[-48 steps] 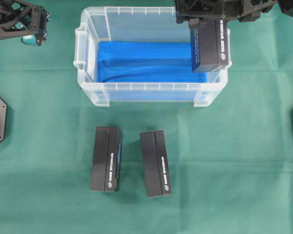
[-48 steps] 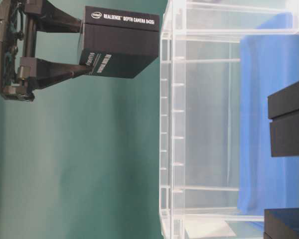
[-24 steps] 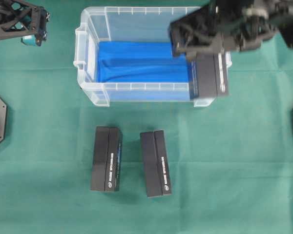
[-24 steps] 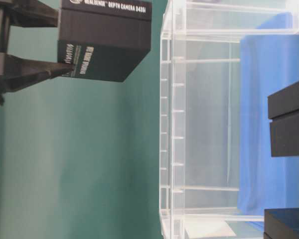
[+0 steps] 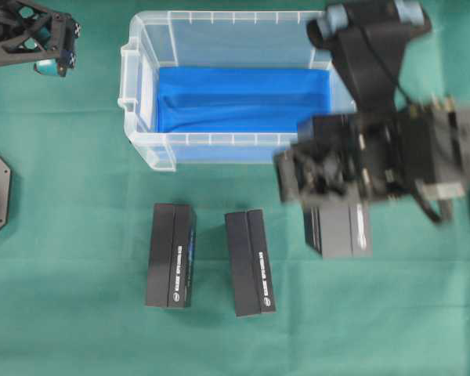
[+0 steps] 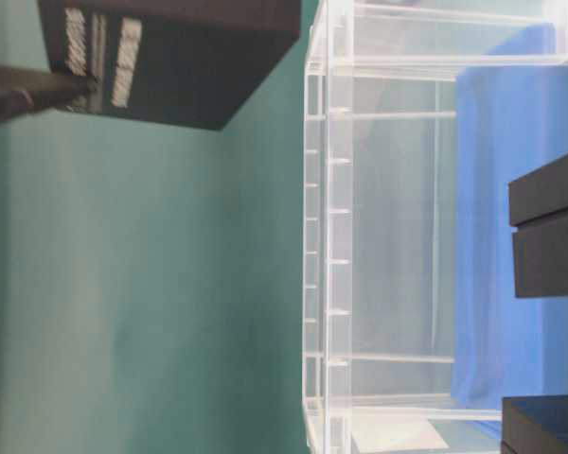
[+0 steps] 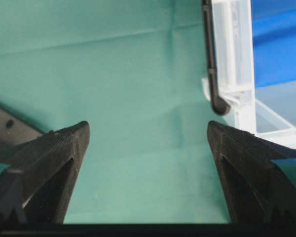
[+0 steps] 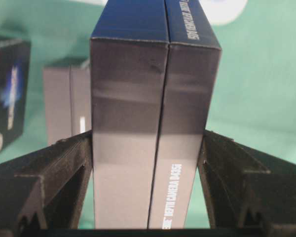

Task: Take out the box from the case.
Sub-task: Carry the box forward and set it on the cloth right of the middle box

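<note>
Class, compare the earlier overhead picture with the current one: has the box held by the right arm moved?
Yes. The box has left the case and now sits below its near wall, right of the two boxes on the cloth.

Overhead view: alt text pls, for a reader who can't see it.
The right end effector holds a black box above the green cloth, outside the clear case lined with blue cloth. Two more black boxes lie left of it.
</note>
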Controlling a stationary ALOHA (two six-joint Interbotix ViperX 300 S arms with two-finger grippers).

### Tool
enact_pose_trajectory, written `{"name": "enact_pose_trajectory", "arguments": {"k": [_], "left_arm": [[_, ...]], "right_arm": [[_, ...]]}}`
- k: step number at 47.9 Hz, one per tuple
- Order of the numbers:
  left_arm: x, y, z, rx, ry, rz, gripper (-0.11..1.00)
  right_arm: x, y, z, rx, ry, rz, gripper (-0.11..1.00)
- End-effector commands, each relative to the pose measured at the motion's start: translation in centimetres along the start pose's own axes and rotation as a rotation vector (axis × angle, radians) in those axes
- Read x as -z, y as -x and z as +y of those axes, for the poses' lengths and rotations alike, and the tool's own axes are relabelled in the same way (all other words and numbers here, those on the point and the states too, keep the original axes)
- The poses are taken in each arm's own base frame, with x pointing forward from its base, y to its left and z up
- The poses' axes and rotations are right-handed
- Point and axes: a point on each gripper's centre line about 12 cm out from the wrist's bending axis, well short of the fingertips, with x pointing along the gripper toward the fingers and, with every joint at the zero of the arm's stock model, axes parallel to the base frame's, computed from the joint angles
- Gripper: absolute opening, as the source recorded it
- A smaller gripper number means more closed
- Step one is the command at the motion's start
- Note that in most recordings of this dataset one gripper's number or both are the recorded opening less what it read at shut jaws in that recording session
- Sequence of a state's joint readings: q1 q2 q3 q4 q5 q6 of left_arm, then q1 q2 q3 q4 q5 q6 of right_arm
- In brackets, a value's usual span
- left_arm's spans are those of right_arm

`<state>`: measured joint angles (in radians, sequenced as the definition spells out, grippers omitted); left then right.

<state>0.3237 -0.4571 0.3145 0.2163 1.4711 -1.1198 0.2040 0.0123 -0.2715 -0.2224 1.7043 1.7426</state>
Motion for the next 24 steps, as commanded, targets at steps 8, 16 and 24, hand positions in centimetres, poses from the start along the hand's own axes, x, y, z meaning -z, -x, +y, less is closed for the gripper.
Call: {"name": "enact_pose_trajectory", "arguments": {"k": [8, 16, 24], "left_arm": [[-0.1, 0.7, 0.0, 0.022, 0.0, -0.014, 0.96], [-0.1, 0.5, 0.0, 0.017, 0.004, -0.011, 0.96], [-0.1, 0.6, 0.1, 0.017, 0.004, -0.011, 0.96]], "right_arm": [[3.9, 2.8, -1.1, -0.074, -0.018, 0.033, 0.67], [4.9, 3.0, -1.3, -0.075, -0.015, 0.039, 0.67], [5.0, 2.8, -1.3, -0.064, -0.012, 0.035, 0.67]]}}
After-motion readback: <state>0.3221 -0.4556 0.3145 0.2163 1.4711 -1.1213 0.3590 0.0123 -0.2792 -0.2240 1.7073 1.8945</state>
